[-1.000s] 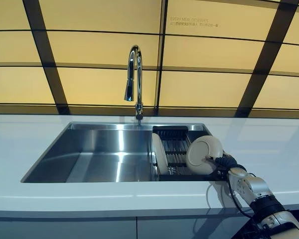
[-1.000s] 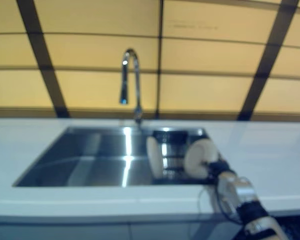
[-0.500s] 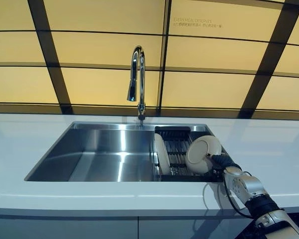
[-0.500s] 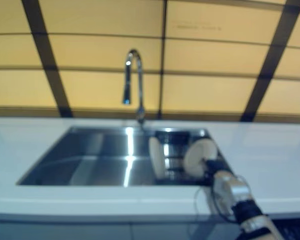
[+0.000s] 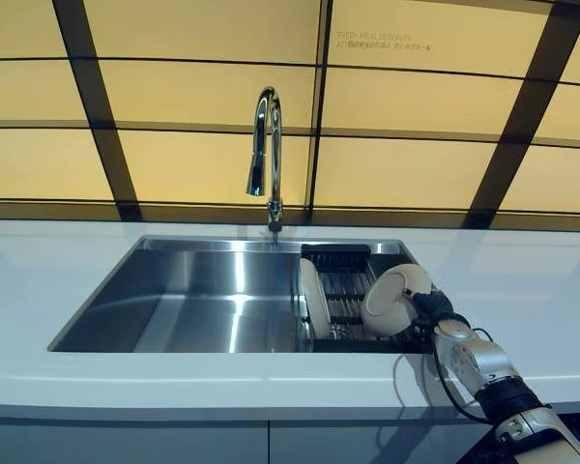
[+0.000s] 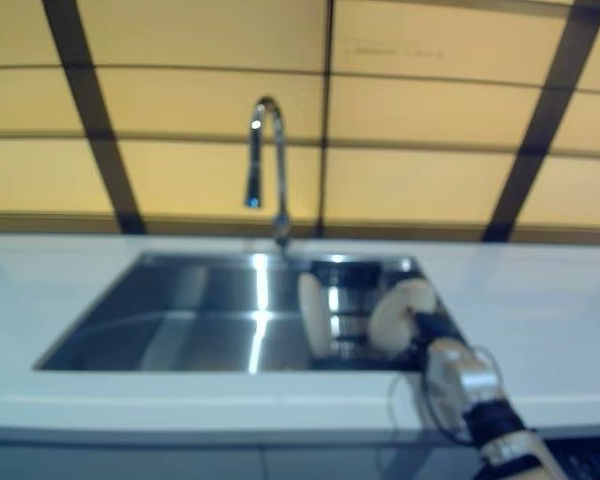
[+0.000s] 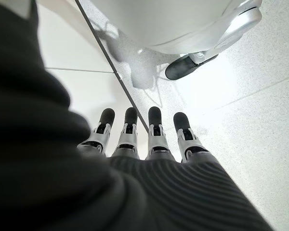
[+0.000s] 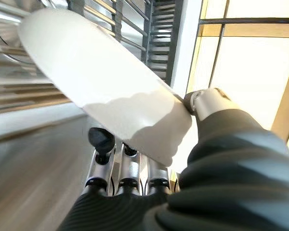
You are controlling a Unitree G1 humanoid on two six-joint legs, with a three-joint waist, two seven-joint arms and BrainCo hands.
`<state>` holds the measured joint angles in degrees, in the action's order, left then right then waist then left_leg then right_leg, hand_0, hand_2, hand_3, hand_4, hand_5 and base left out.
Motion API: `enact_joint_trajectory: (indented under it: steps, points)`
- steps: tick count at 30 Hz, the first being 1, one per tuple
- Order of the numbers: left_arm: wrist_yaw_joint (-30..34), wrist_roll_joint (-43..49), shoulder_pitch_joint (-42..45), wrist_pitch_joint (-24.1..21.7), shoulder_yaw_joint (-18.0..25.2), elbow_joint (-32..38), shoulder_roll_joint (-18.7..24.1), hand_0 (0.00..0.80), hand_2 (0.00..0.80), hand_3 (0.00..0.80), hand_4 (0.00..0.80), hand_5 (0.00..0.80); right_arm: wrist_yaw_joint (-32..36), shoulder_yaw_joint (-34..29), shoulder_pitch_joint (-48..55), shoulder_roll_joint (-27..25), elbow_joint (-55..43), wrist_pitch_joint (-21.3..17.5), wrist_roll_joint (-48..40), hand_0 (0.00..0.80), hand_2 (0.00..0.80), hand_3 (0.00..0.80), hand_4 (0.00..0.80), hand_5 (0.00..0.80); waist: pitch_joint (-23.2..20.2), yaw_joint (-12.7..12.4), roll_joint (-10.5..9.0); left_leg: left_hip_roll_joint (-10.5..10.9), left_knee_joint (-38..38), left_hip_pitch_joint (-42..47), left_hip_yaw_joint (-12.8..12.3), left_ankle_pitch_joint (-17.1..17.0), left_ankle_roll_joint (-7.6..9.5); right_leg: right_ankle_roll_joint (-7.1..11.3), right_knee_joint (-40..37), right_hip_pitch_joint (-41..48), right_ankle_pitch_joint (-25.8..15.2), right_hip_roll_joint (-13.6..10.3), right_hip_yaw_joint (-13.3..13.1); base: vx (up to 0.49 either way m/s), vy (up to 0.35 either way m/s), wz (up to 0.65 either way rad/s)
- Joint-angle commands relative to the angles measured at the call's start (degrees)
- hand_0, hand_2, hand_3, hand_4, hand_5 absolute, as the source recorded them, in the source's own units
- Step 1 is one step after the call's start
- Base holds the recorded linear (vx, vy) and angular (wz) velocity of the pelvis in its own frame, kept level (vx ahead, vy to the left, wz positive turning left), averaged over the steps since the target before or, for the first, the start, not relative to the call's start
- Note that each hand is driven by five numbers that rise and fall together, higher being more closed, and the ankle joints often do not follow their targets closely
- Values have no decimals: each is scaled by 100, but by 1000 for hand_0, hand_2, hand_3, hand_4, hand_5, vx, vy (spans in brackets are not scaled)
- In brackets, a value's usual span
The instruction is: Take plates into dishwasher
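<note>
Right hand (image 5: pixel 435 309): lower right of the head view; thumb and fingers pinch the held plate (image 5: pixel 394 300).
Held plate: tilted, above the dark rack (image 5: pixel 343 290) at the sink's (image 5: pixel 203 300) right end.
Second plate (image 5: pixel 314 298): on edge in the rack's left side.
Left hand (image 7: pixel 144 144): fingers straight, empty, over the floor (image 7: pixel 260 120).
Counter (image 5: pixel 39 280): surrounds the sink.
Faucet (image 5: pixel 266 155): behind the sink, frame centre.

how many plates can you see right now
2. One plate stands on edge at the left side of the rack in the sink. The other plate is pinched in the right hand over the rack. More could be hidden behind them.
</note>
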<state>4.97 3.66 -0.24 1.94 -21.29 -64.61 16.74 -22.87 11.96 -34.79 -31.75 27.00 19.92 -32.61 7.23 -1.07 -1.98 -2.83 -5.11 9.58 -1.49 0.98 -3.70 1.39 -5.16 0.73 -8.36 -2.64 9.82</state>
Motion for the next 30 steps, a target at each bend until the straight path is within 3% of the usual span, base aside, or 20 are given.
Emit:
enact_joint_trajectory:
  steps: [1,7,17,26,30]
  points:
    - [-22,37,-291,-79,-308,-212,51,0,0,0,0,0,-218,-97,-545,-198,-443,-624,339,800,800,800,800,800,-10,-131,-166,266,11,-297,-357,100,200,399,60,574,689,-85,-86,0,0,0]
    - [-35,68,-250,-91,-267,-208,44,0,0,0,0,0,-317,-155,-554,-273,-1080,-933,620,800,800,800,800,800,-14,-109,-173,266,11,-308,-352,104,202,413,50,562,683,-94,-99,0,0,0]
    - [-46,165,-136,-193,-144,-283,24,0,0,0,0,0,-728,-401,-603,-650,-2488,-1823,1463,800,800,800,800,800,-83,-63,-180,277,11,-316,-308,139,227,440,52,553,708,-107,-110,0,0,0]
    - [-34,182,-72,-317,-113,-362,29,0,0,0,0,0,-750,-731,-655,-1387,-3346,-1936,2003,800,800,800,800,800,-165,38,-190,294,11,-228,-406,202,277,508,148,558,738,-196,-147,10,31,-4]
    - [-25,164,-26,-334,-77,-373,55,0,0,0,0,0,-755,-1077,-449,-2005,-3616,-2004,2228,800,800,800,800,800,-205,163,-217,321,11,-171,-519,266,344,604,257,483,718,-269,-262,11,75,-10]
